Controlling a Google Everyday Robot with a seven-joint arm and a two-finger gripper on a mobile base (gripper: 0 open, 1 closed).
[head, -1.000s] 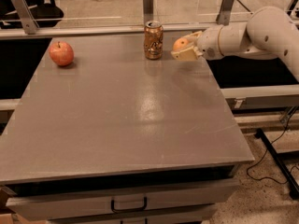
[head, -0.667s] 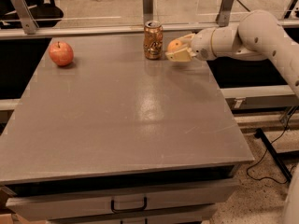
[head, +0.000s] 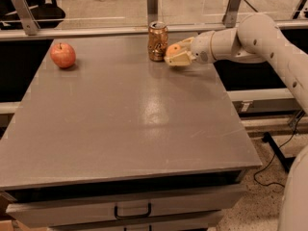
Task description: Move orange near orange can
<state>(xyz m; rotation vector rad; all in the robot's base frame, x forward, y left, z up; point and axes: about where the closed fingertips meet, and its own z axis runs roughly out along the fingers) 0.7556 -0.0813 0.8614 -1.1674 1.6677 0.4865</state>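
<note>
The orange (head: pixel 173 49) is a small round orange fruit between the fingers of my gripper (head: pixel 175 53), low over the grey table (head: pixel 134 114) near its far right edge. The orange can (head: pixel 157 41) stands upright just to the left of the orange, a narrow gap apart. My gripper reaches in from the right on a white arm (head: pixel 250 37) and is opening around the orange. The lower finger (head: pixel 177 60) hides the fruit's underside, so I cannot tell whether it touches the table.
A reddish apple (head: pixel 63 55) sits at the table's far left. A metal rail with upright posts (head: pixel 152 6) runs behind the table. A drawer with a handle (head: pixel 132 211) is below the front edge. A cable (head: pixel 276 158) lies on the floor at right.
My gripper has carried the orange leftward and slightly down toward the orange can; the gap between fruit and can has narrowed. The can and apple have not moved.
</note>
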